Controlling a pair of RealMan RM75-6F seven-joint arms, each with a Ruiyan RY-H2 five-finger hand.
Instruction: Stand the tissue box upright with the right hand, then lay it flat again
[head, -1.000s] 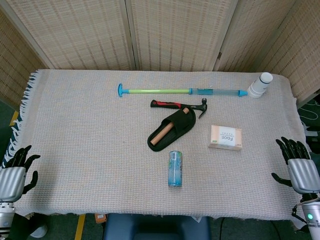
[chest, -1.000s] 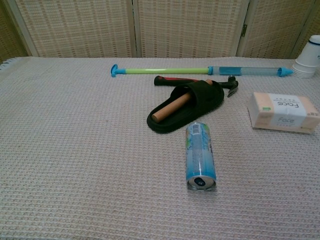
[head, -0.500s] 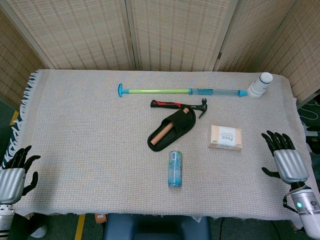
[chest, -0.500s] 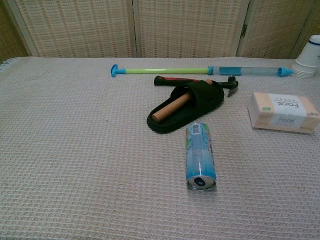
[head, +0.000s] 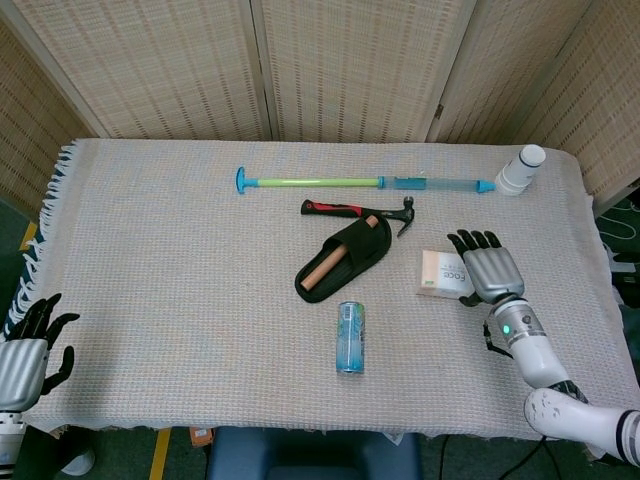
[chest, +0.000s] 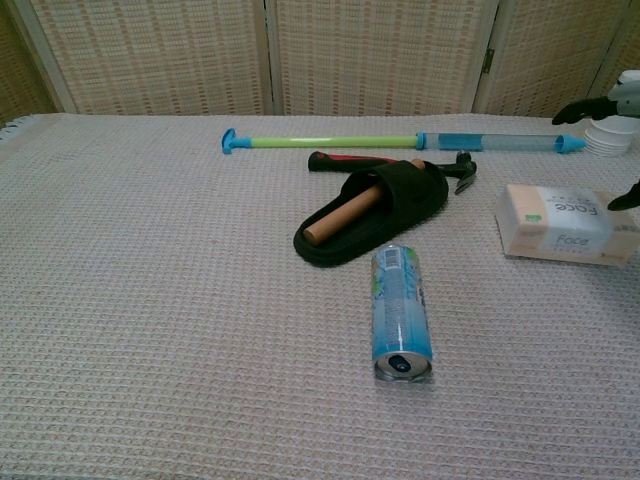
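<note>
Behind the desk (head: 150, 300), woven rattan screen panels (head: 350, 60) are closing off the room, and a pale waffle-weave cloth (chest: 150, 300) with a fringed left edge is covering the whole desk surface. A long green-and-blue pole (head: 365, 183) is lying across the far part of the cloth, with a stack of white cups (head: 521, 170) standing at its right end. Just nearer, a red-handled hammer (head: 355, 211) is lying beside a black slipper (head: 345, 260) that is holding a brown cylinder (head: 330, 262). The tissue box (head: 442, 273) is lying flat right of the slipper, its printed face upward. The right robot hand (head: 485, 270) is hovering over the box's right end with fingers spread and holding nothing; whether it is touching the box cannot be told. A blue drink can (head: 350, 337) is lying on its side nearest the front edge. The left robot hand (head: 28, 345) is hanging off the desk's left front corner, fingers apart and empty.
</note>
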